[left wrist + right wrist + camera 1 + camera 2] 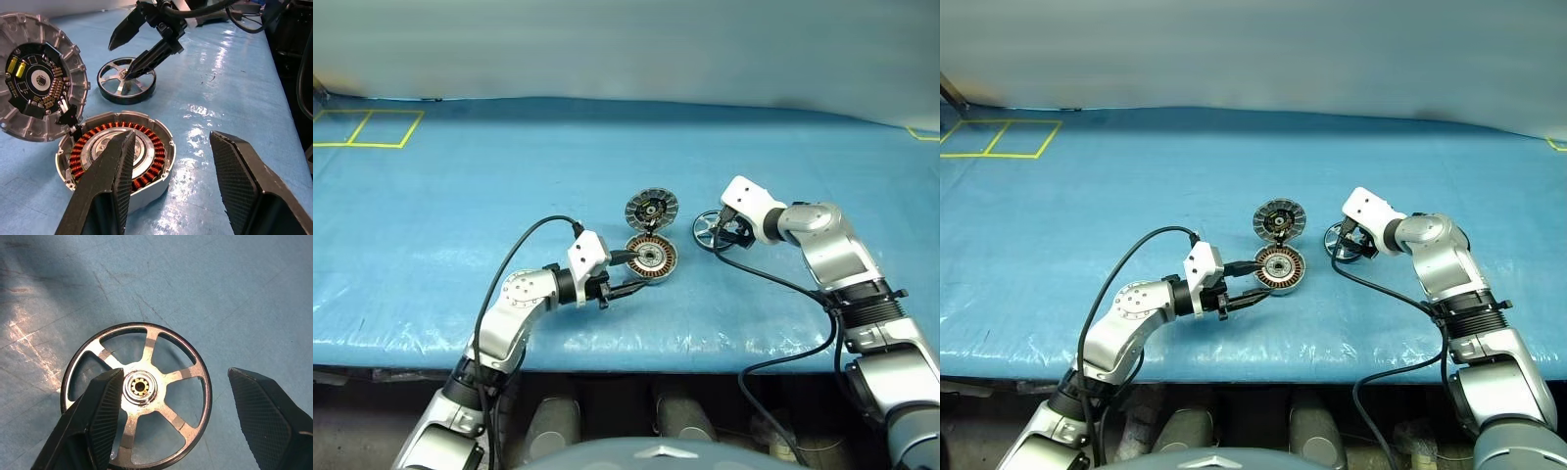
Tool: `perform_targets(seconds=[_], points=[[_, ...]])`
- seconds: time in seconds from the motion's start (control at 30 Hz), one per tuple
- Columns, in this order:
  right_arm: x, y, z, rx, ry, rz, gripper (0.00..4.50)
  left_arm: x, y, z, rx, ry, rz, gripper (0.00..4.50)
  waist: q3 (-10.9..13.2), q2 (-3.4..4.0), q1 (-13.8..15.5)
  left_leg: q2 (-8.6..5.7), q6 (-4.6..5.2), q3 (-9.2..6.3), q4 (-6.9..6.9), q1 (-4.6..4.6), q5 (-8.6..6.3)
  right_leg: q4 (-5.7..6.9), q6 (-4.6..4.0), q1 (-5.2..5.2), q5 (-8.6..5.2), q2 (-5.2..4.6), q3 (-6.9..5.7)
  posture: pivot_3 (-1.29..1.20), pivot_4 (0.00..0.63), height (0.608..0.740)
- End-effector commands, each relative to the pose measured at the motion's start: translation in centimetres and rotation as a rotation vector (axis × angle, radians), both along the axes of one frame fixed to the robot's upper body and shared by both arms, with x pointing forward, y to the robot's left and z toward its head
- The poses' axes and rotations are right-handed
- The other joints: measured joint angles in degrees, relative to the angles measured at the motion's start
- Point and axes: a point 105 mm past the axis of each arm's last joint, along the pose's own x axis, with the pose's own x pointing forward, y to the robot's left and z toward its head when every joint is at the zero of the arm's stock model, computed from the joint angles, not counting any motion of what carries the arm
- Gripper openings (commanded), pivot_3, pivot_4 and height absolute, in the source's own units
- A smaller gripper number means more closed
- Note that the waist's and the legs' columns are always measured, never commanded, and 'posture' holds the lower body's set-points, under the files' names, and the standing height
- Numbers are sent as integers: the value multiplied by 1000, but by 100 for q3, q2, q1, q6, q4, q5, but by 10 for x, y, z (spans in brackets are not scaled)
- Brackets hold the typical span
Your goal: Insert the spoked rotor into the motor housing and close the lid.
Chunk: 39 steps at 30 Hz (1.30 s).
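1. My right gripper (168, 423) has its jaws spread wide. They hold nothing.
2. The spoked rotor (139, 404) lies flat right under my right jaws. One finger (95, 418) is over its spokes, near the hub. The other finger is out past the rim.
3. My left gripper (171, 181) has its jaws spread too. They hold nothing.
4. The motor housing (115, 156) sits just in front of my left jaws, partly between them. One finger (110, 186) covers part of its orange windings. I cannot tell if it touches.
5. The lid (36, 81) stands open, joined to the far edge of the housing. Its inner face shows, with pale ribs around a dark middle and small yellow parts.
6. The rotor is past the housing from my left jaws, close by but not touching it. Nothing lies between the two.
7. Black cables (509, 264) run along both my arms.
8. The surface (460, 196) is covered by a shiny blue sheet with scratches and wrinkles.
9. Yellow tape squares (367, 127) mark the far left corner. A pale wall (626, 49) rises behind.
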Motion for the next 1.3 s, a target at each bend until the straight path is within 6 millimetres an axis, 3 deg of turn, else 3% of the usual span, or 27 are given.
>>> perform_targets(seconds=[0.03, 0.13, 0.37, 1.07, 1.17, 1.3], points=[[-3, 0, -1, 10, 16, -4, 3594, 0, -2, 14, -27, -61, -15, 2597, 0, 0, 1, 0, 0, 0, 1, 0, 0, 0, 0, 1, 0, 0, 0, 0, 150, 740], [-8, 5, -2, 13, 24, 28, 3594, 2, -1, 13, -23, -59, -5, 2597, 0, -1, 4, 0, 0, -1, 3, 0, 0, 0, 2, 2, 1, 0, 0, 0, 150, 740], [-10, 9, 17, 20, -46, 47, 3594, 0, -2, 8, -20, -38, -17, 2597, 3, 5, -12, -1, 0, 0, 2, 0, 0, 1, 3, 1, 2, 0, 1, 0, 150, 740], [-19, 3, -26, 7, 74, -8, 3594, 1, -3, 0, -4, -24, -23, 2597, 3, 5, -2, -1, 0, -1, 4, 2, 0, 2, 3, 3, 2, 0, -1, 0, 150, 740], [-22, 5, -32, -17, 86, 9, 2997, 2, -2, -1, -2, -24, -20, 2597, 3, 5, -1, -1, 0, -1, 4, 4, 0, 2, 3, 6, 2, 0, -1, 0, 150, 740], [-25, 8, -35, -16, 98, 28, 1753, 1, 0, -3, 2, -21, -18, 2597, -2, -2, 0, -1, 0, -3, 7, 6, 0, 2, 4, 9, 2, 0, -1, 0, 150, 740]])
